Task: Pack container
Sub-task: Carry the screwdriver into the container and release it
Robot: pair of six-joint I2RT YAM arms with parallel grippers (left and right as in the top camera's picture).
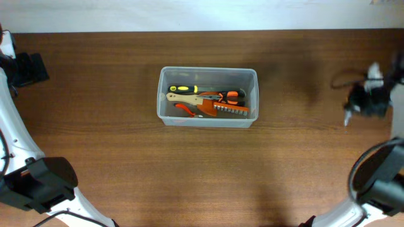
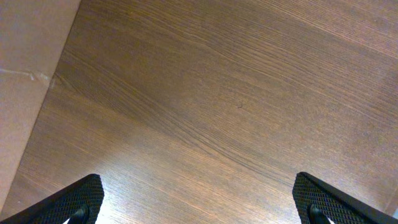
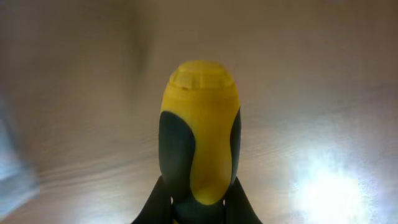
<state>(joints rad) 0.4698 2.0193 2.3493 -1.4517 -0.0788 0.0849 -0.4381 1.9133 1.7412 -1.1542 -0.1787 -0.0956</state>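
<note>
container: mid-table, long axis left-right, tools inside.
right end effector: clenched on a yellow handle, well right of the container; the nearer arm.
left end effector: released, empty, well left of the container.
coming move: probably carry leftward, then lower in.
views: right wrist shows the grip; overhead blurs it but alone shows the whole container.

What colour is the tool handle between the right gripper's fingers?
The handle is yellow with black side panels, clearest in the right wrist view.
</note>
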